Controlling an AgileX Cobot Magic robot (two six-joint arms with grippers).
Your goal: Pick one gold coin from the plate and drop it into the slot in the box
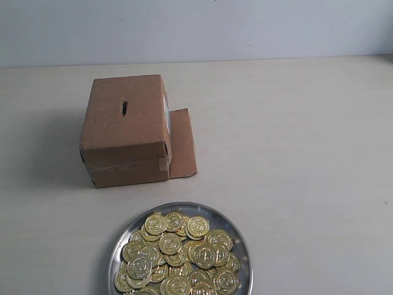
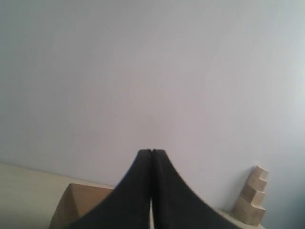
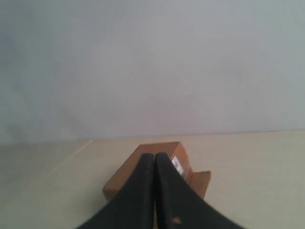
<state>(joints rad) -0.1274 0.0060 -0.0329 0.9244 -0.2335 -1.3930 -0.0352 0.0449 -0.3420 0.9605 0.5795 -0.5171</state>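
A round silver plate [image 1: 236,228] sits at the table's near edge, heaped with several gold coins [image 1: 178,255]. Behind it stands the brown cardboard box [image 1: 126,132], its dark slot [image 1: 124,107] cut in the top and a loose flap [image 1: 182,144] lying at its right side. Neither arm shows in the exterior view. My left gripper [image 2: 151,151] is shut, empty, pointing toward the wall with a corner of the box [image 2: 81,205] below it. My right gripper [image 3: 154,155] is shut, empty, with the box [image 3: 164,150] and its white label [image 3: 177,164] beyond the tips.
The pale table [image 1: 295,141] spreads to the right of the box and plate. A grey wall [image 1: 196,27] rises behind it. A stack of small wooden blocks [image 2: 251,196] stands by the wall in the left wrist view.
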